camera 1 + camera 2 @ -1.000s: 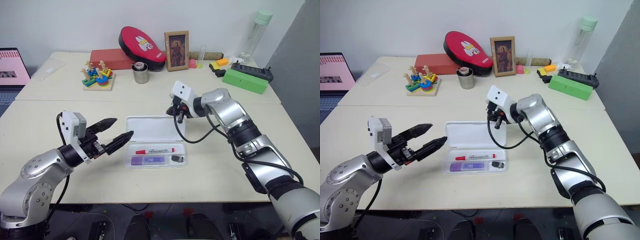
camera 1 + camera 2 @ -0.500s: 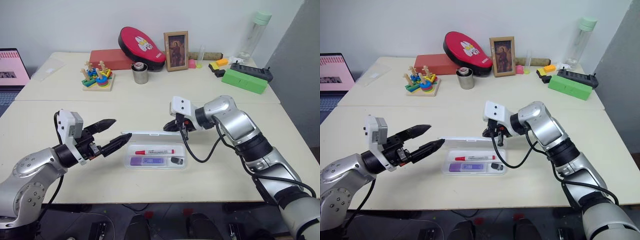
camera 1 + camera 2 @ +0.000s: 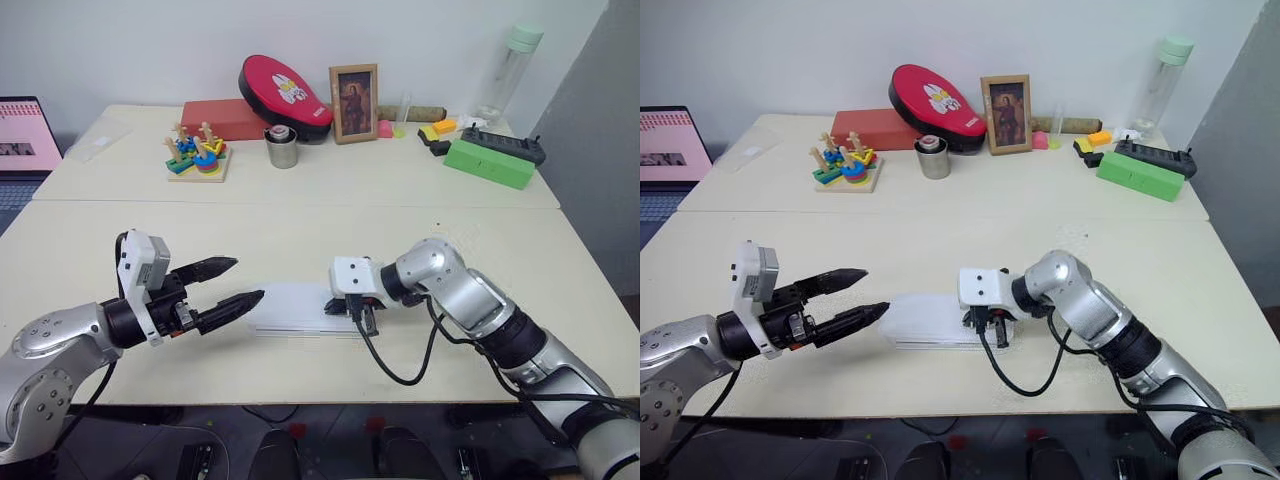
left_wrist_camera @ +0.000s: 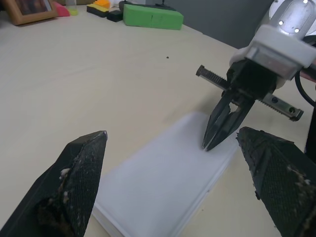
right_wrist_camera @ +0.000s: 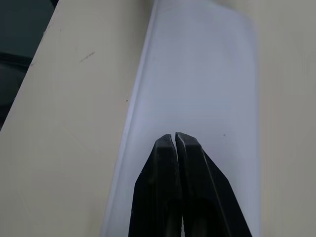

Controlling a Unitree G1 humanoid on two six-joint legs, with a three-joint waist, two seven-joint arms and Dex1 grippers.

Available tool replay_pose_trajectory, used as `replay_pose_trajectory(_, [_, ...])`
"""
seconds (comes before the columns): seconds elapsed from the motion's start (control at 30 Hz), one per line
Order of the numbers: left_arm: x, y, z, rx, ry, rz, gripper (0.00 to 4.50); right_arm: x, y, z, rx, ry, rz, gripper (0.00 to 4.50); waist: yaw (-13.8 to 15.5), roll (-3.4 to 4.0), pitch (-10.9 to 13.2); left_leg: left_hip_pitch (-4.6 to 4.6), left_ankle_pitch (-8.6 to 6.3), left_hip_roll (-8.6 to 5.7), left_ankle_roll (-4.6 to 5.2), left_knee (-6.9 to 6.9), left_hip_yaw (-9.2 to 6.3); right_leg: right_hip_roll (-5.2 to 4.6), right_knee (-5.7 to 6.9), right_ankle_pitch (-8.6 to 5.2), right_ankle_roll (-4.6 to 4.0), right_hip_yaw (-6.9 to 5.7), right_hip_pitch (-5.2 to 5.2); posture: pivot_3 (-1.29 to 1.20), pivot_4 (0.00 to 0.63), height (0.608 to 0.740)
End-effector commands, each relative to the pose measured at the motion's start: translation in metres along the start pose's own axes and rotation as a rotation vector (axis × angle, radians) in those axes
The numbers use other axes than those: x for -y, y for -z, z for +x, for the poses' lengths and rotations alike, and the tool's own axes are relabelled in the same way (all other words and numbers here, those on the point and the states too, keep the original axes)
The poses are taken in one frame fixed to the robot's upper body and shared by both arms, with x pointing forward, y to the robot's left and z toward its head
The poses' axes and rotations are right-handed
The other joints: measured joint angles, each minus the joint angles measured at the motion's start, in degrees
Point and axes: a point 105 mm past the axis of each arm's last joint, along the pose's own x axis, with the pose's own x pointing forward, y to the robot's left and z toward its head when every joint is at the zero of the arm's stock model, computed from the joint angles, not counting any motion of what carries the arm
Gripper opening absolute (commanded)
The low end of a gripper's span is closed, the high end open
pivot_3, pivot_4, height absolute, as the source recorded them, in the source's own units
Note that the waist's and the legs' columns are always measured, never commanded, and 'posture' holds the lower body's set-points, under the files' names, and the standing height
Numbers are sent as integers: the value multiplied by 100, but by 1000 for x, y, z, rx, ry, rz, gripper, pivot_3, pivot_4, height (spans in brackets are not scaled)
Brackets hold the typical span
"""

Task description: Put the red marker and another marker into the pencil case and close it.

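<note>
The white pencil case [image 3: 292, 308] lies shut and flat on the near table, its lid down. The red marker and the other marker are hidden inside it. My right gripper [image 3: 337, 309] is shut, and its tips rest on the lid near the case's right end; the left wrist view shows this gripper [image 4: 216, 132] touching the lid [image 4: 163, 190], and the right wrist view shows the shut fingertips [image 5: 176, 143] against the white lid [image 5: 197, 74]. My left gripper [image 3: 249, 279] is open and holds nothing, just left of the case, pointing at it.
Along the far side stand a red oval case [image 3: 283, 90], a red-brown box [image 3: 222, 115], a stacking toy [image 3: 195, 155], a metal cup [image 3: 281, 147], a picture frame [image 3: 353, 88], a green box [image 3: 490, 162] and a bottle [image 3: 510, 70]. A laptop [image 3: 25, 130] sits at the left edge.
My right gripper came down and toward me, pushing the upright lid flat; the case went from open to shut and the markers went out of sight. The left gripper barely moved.
</note>
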Motion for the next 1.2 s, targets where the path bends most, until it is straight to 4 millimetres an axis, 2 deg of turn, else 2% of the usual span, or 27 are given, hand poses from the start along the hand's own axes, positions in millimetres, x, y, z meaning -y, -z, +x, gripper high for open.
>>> replay_pose_trajectory(0.03, [11, -2, -3, -31, 50, 28, 4500, 2, 17, 6, -60, 39, 29, 76, -2, 0, 0, 3, 0, 0, 0, 0, 0, 0, 0, 0, 0, 0, -2, 0, 150, 740])
replay_pose_trajectory(0.1, [12, 0, -4, -45, 59, 25, 4500, 1, 27, 10, -91, 43, 52, 76, -2, 3, 1, 10, 0, 1, 0, 0, 0, 0, 2, -1, 0, -1, -1, 0, 150, 740])
replay_pose_trajectory(0.2, [11, -2, -4, -40, 54, 31, 4500, -2, 30, 12, -90, 35, 66, 76, -3, -4, -4, 21, 1, 2, -1, 0, 0, 1, 3, -1, 0, 0, 5, 0, 150, 740])
replay_pose_trajectory(0.33, [6, -4, -1, -21, 21, 24, 4500, 2, 7, 2, 49, 38, 120, 76, -6, -6, -5, 34, 8, 2, -13, 6, 0, 0, 3, -30, 0, 3, 16, 0, 150, 740])
replay_pose_trajectory(0.4, [-8, -9, 2, 24, -58, 30, 4500, 13, -8, -13, 157, 82, 180, 76, 13, -4, -3, 33, 12, 2, -19, 7, 0, 0, 5, -29, 2, 4, 15, 0, 150, 740])
replay_pose_trajectory(0.5, [-27, -15, 3, 72, -161, 46, 4500, 28, -16, -30, 251, 159, 244, 76, 14, -6, -3, 22, 14, 2, -21, 8, 0, 1, 5, -12, 26, 4, 12, 0, 150, 740])
replay_pose_trajectory(0.63, [-81, -10, -3, 111, -455, 58, 4500, 78, 8, -80, 319, 503, 400, 76, 22, -20, -12, 6, 13, 0, -20, 2, -2, 1, 4, 9, 13, 3, 14, 0, 150, 740])
replay_pose_trajectory(0.7, [-101, -5, -7, 99, -554, 76, 4500, 89, 27, -100, 306, 611, 458, 445, 31, -23, -14, 0, 13, -1, -20, -1, -3, 1, 4, 10, 12, 1, 15, 0, 150, 740])
replay_pose_trajectory(0.73, [-108, -3, -8, 93, -585, 82, 4500, 90, 34, -106, 301, 628, 480, 562, 34, -23, -14, -2, 13, -2, -20, -1, -3, 1, 3, 10, 11, 1, 15, 0, 150, 740])
replay_pose_trajectory(0.8, [-115, -6, -8, 116, -598, 92, 4500, 87, 51, -120, 263, 658, 520, 1134, 27, -23, -14, -6, 13, -4, -20, -3, -2, 0, -2, 11, 9, 2, 14, 0, 150, 740])
replay_pose_trajectory(0.87, [-120, -10, -8, 126, -598, 105, 4500, 87, 61, -135, 240, 704, 549, 1509, 25, -23, -14, -10, 11, -5, -20, -10, -2, -1, -5, 9, 4, 1, 12, 0, 150, 740])
replay_pose_trajectory(0.97, [-128, -16, -9, 123, -596, 116, 4500, 87, 66, -151, 246, 759, 576, 2237, 18, -13, -7, -12, 10, -5, -18, -15, -2, -1, -4, 5, -2, 0, 8, 0, 150, 740])
replay_pose_trajectory(1.2, [-132, -17, -6, 66, -550, 140, 4500, 78, 72, -151, 260, 790, 623, 3847, -26, -11, -7, -7, 10, -4, -18, -11, -2, 0, 2, 5, 1, 2, 11, 0, 150, 740])
